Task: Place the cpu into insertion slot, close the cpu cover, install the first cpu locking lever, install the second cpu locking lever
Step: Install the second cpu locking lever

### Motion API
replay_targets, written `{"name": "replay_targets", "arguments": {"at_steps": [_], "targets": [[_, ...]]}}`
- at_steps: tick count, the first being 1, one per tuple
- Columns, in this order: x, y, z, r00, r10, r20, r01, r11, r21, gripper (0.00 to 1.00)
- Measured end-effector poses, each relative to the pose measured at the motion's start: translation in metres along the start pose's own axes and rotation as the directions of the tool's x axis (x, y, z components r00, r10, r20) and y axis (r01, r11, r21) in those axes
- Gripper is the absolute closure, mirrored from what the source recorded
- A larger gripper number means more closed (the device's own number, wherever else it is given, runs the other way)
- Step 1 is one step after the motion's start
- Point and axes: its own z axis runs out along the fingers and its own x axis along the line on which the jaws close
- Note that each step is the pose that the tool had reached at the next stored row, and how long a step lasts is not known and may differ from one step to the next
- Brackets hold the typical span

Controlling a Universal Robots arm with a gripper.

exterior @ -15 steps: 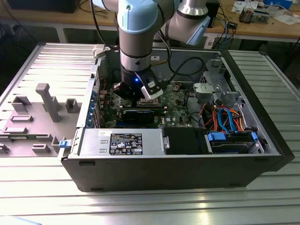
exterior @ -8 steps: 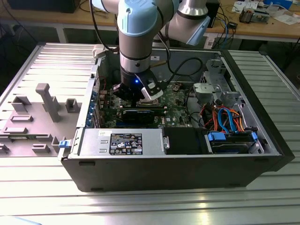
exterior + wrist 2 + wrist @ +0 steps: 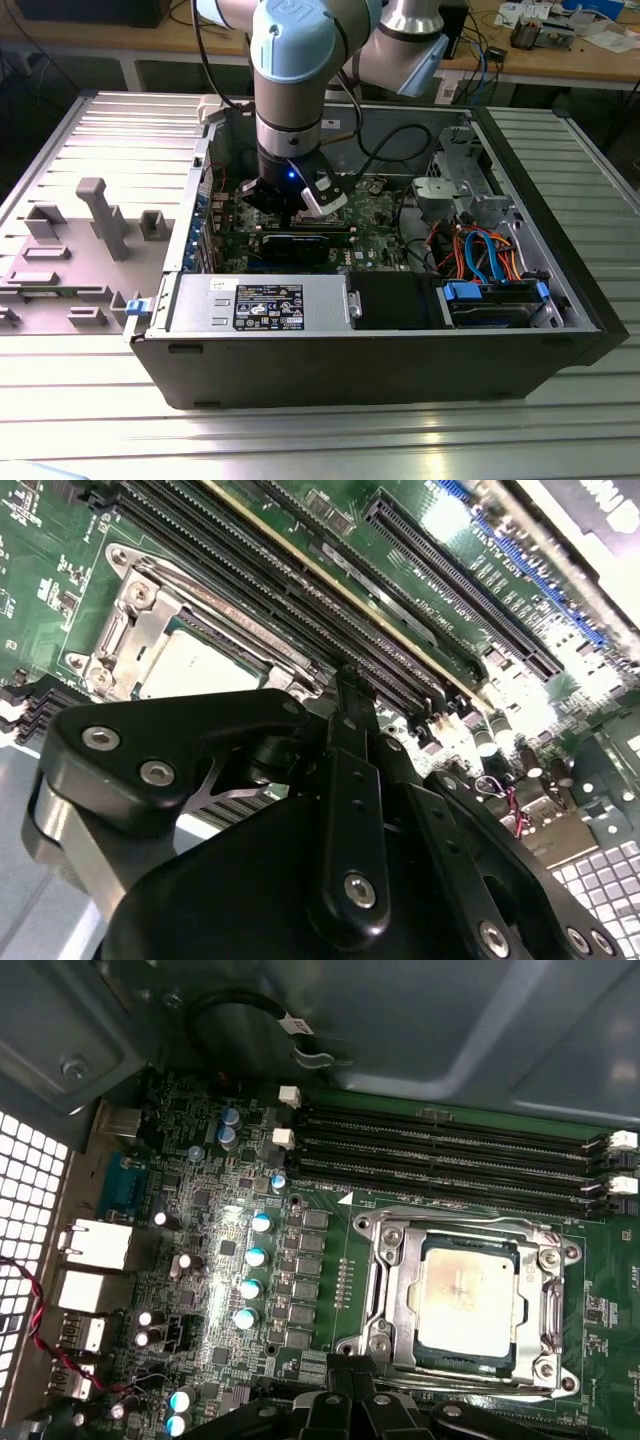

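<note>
The gripper (image 3: 345, 695), fingers apparently pressed together and empty, hovered just beside the cpu cover (image 3: 468, 1295), which lay flat over the seated cpu (image 3: 468, 1292).

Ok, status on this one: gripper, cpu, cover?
Gripper hovering beside the insertion slot, holding nothing visible. Cpu seated in slot. Cpu cover down over it.

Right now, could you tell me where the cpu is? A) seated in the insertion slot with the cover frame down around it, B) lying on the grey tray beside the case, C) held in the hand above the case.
A: in the first wrist view the cpu sits in the insertion slot, with the cpu cover framing its silver top.
</note>
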Motion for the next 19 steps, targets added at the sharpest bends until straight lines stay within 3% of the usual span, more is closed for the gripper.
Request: {"name": "replay_targets", "arguments": {"at_steps": [9,10,12,19], "targets": [[-0.0004,0.0026,0.0036,1.0,-0.005,0.0029,0.005,0.9996,-0.0262,0.89],[-0.0004,0.003,0.0041,1.0,-0.006,0.004,0.006,0.9994,-0.033,0.89],[-0.0005,0.003,0.0046,1.0,-0.007,0.0051,0.007,0.9992,-0.04,0.89],[-0.0005,0.0027,0.006,0.9999,-0.009,0.0063,0.009,0.9987,-0.0509,0.89]]}}
